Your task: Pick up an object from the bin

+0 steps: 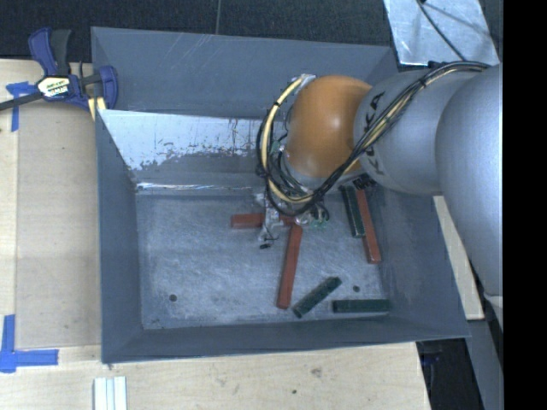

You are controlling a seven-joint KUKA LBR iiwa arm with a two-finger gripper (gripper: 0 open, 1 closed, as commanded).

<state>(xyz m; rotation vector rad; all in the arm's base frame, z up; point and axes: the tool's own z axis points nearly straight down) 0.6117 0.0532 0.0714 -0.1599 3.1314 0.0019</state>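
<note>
Gripper: your gripper sits low near the middle of the grey metal bin, under the orange wrist cover. You cannot tell whether it is open or closed.
Nearest things: a short reddish-brown block lies just beside it, toward the left wall. A long reddish-brown bar runs from it toward the near edge.
Progress: nothing looks lifted — judge the pick not yet done.
Others: two dark green bars lie by the near-right corner.
Surface: a scuffed floor, bare on the left half.
Room: open on the left — tighter on the right.
</note>
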